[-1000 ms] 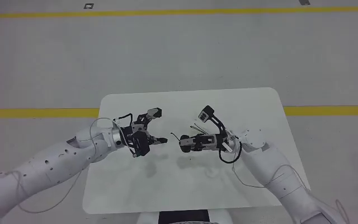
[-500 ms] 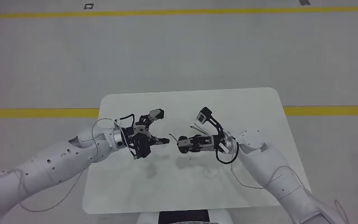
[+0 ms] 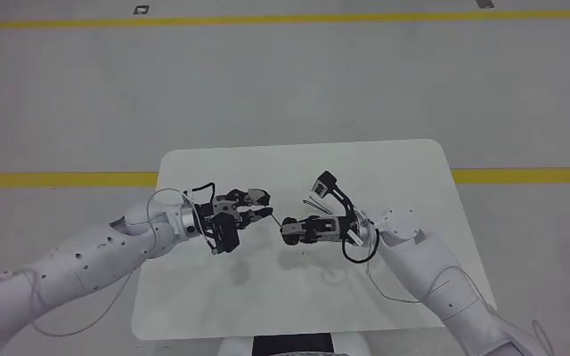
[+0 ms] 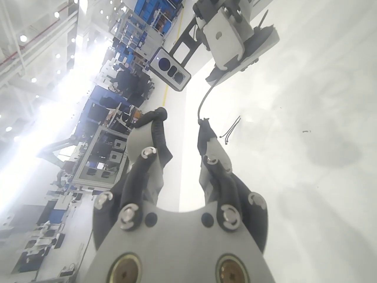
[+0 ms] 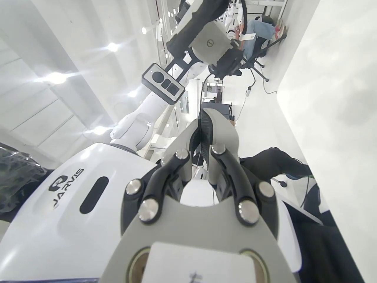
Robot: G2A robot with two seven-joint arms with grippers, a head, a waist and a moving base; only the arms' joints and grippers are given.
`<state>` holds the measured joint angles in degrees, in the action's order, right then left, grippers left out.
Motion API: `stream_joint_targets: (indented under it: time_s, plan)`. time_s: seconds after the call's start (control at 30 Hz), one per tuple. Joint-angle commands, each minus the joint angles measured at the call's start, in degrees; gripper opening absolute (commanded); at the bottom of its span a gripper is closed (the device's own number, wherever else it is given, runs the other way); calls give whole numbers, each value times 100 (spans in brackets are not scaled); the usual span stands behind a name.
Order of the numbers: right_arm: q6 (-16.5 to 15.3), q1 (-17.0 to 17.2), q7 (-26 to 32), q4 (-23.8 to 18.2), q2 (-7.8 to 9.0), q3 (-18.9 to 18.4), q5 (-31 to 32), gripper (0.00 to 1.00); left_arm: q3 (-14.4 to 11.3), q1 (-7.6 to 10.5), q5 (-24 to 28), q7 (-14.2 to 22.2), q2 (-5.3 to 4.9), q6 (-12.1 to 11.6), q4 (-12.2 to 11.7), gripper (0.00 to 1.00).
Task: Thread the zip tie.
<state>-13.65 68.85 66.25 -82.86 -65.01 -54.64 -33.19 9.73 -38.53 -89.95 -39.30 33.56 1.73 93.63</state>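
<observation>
Two tools meeting above a white desk, with one zip tie held between them in the air. The right tool is pinched fully closed on one end of the zip tie, so the thin black strip sticks out past its tips. The strip's long axis runs almost along the line joining the two tools, across the desk from the robot's right to its left. The left tool faces it with a moderate gap between its fingers and grips nothing. The strip's free end lies at the tip of the finger nearer the desk, touching it or just beside it, not inside the gap. The coming move appears to turn on this offset. The free end needs to shift sideways into the gap before the left tool can close on it, and the right arm, which carries the strip, is the one placed to steer it. Count: two tools, one desk, one zip tie in hand. A few thin dark strands lie together flat on the desk beside the right tool, possibly more ties; they are too fine to tell.
</observation>
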Motion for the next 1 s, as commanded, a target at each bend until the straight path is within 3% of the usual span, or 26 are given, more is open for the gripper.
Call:
stream_joint_targets:
  time_s: [0.0,0.33,0.6,0.97]
  plan:
    - [-18,-3,-20,16,-4,-1,7,0,1,-3,0,-13,2,-6,-6,18]
    - [-74,-7,-150,40,-23,-7,40,0,1,-7,0,-73,14,-86,-13,18]
    - [-72,-21,-182,87,-42,17,54,0,1,24,0,-72,-7,-157,52,9]
    - [-114,-35,-111,123,-57,14,18,0,1,61,0,27,-26,-292,128,13]
